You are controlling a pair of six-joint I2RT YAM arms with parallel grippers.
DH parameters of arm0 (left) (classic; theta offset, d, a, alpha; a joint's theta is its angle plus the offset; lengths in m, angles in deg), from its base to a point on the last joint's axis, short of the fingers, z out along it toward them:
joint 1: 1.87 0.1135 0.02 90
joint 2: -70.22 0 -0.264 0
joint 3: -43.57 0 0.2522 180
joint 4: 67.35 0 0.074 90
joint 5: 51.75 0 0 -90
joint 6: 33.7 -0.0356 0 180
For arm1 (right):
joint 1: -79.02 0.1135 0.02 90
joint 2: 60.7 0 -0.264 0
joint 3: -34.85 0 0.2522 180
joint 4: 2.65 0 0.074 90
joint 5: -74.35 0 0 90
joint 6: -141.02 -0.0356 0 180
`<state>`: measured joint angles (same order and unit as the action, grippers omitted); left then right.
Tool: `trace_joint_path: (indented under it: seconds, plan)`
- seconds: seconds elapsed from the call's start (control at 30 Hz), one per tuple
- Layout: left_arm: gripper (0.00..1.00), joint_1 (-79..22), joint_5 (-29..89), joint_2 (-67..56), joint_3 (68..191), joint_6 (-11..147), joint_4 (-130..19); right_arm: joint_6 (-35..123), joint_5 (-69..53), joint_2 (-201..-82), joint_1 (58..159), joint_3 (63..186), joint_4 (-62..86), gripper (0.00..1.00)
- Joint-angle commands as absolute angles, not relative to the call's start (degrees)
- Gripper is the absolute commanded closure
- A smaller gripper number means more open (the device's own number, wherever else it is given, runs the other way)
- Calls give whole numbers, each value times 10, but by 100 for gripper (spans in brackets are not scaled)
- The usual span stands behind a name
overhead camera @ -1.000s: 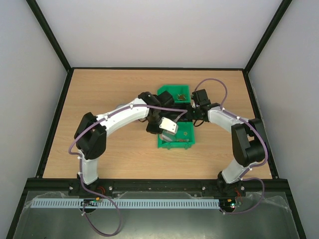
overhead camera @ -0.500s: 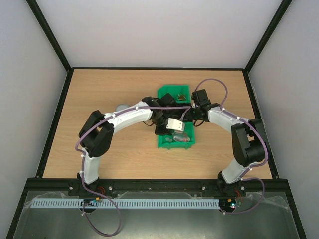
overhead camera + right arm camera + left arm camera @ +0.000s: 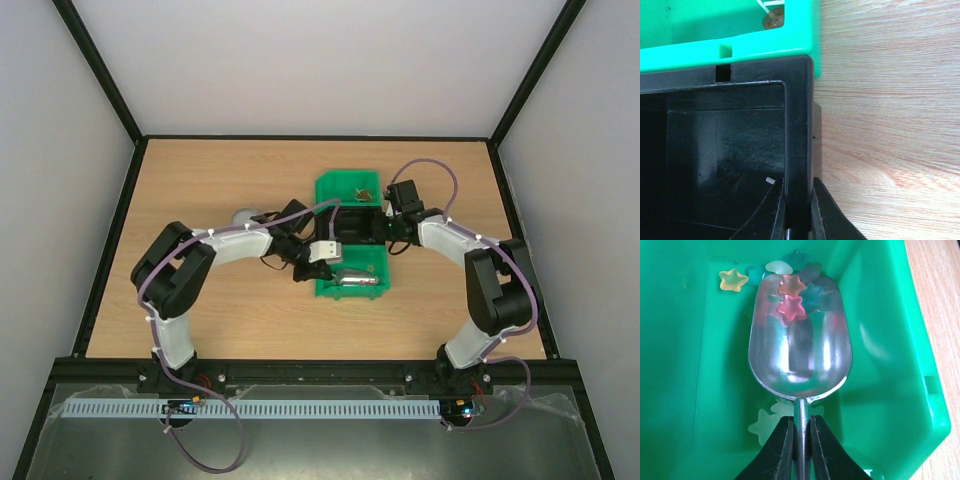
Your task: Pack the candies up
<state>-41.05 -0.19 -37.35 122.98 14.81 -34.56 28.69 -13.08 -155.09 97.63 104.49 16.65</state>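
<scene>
The candies are small star-shaped sweets in red, orange, yellow, teal and pale green. A few (image 3: 791, 306) lie at the tip of the metal scoop (image 3: 800, 345), others on the floor of the near green bin (image 3: 890, 340). My left gripper (image 3: 801, 435) is shut on the scoop's handle, and the scoop (image 3: 355, 280) lies low inside that bin (image 3: 325, 290). My right gripper (image 3: 799, 210) is shut on the right wall of the black bin (image 3: 715, 150), which stands between the two green bins. More candies (image 3: 362, 193) show in the far green bin (image 3: 330, 185).
The three bins sit in a row mid-table, touching end to end. A small white bit (image 3: 769, 180) lies in the black bin. A grey round object (image 3: 243, 215) rests on the wood left of the bins, beside my left forearm. Bare wood (image 3: 890, 125) lies right of the bins.
My left arm has drawn back to the left and the scoop has come down into the near green bin. The right arm has not moved.
</scene>
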Motion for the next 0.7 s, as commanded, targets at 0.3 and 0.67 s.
trace_joint_path:
  seconds: [0.3, 0.67]
  plan:
    - [98, -375, -81, -297, 1136, 282, -523, 340, -82, -1517, 961, 1019, 182, 99]
    - [98, -368, -7, -213, 1119, 248, -434, 345, -111, -1503, 956, 1015, 177, 99]
